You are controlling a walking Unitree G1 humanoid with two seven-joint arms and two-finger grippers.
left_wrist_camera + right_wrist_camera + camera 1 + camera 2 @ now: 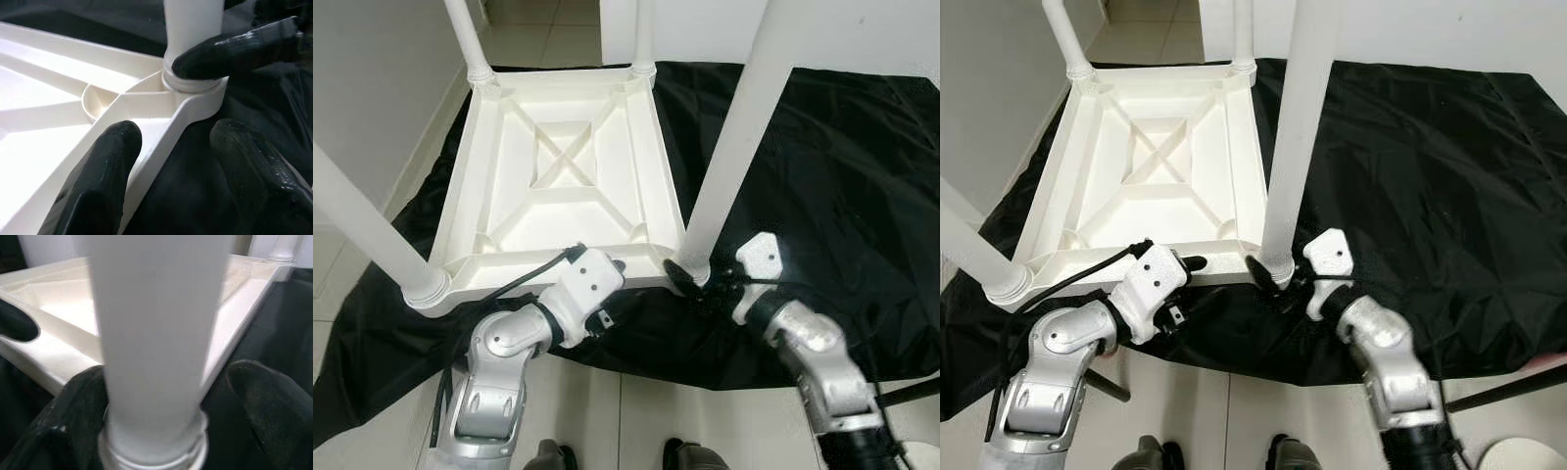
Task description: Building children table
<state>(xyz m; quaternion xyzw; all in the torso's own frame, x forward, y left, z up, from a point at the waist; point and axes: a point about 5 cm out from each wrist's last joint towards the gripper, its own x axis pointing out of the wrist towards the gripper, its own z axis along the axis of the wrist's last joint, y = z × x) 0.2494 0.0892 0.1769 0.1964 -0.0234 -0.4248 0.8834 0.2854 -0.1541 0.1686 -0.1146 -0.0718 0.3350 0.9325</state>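
All four table legs (734, 137) cut off at frame edges; near leg (156, 342) blurred in right wrist view.

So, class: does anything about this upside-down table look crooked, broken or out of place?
Nothing stands out. The table lies flat on the black sheet, and all four legs, including the near-right leg, sit in their corner sockets.

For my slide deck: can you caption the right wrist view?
Right gripper, fingers open around the base of a white table leg seated in the corner of the upturned tabletop.
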